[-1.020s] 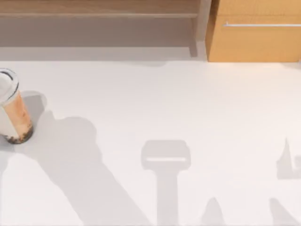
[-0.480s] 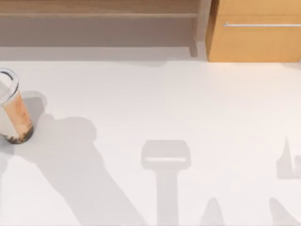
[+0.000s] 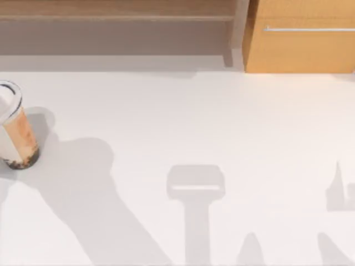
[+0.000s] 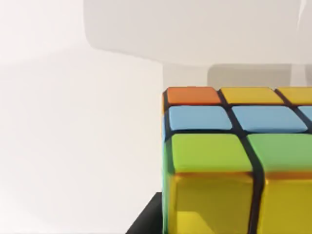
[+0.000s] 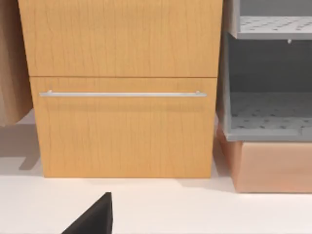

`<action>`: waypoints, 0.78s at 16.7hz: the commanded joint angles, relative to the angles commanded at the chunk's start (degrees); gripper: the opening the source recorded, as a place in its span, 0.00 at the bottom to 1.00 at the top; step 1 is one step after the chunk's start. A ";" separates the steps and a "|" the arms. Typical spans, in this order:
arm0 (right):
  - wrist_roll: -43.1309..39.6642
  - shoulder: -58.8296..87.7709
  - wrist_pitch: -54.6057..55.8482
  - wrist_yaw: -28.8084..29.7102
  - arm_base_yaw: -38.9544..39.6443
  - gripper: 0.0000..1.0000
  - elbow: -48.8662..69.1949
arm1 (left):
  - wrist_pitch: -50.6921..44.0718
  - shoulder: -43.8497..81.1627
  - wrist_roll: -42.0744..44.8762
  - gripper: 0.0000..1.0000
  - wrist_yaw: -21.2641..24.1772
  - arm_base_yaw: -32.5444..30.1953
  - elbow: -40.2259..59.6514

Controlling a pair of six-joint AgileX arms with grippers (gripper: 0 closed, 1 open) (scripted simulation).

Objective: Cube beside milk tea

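The milk tea [image 3: 16, 130], a clear lidded cup of brown-orange drink with dark pearls at the bottom, stands upright at the table's far left edge. The cube [image 4: 234, 156] looms close in the left wrist view, showing orange, yellow, blue and green stickers on a black grid. It sits in my left gripper [image 4: 243, 214], and one black finger [image 4: 146, 222] shows at its lower side with white table behind. A long arm shadow [image 3: 94, 188] reaches toward the cup from the front. One dark finger [image 5: 92, 219] of my right gripper faces the cabinet.
A wooden cabinet with a drawer and metal handle [image 3: 302, 39] stands at the back right. An open shelf [image 3: 116, 27] runs along the back left. Grey perforated shelves [image 5: 268, 107] sit beside the cabinet. Other shadows [image 3: 195, 188] lie on the white table's front half.
The long arm shadow beside the cup has drifted slightly to the left. The milk tea has stayed put.
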 joint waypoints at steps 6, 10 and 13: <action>0.00 0.00 0.00 0.00 0.00 1.00 0.00 | -0.10 1.51 -0.03 0.00 -0.03 -0.40 -1.26; 0.00 0.00 0.00 0.00 0.00 1.00 0.00 | -0.10 1.51 -0.03 0.23 -0.03 -0.40 -1.26; 0.00 0.00 0.00 0.00 0.00 1.00 0.00 | -0.10 1.51 -0.03 0.45 -0.03 -0.40 -1.26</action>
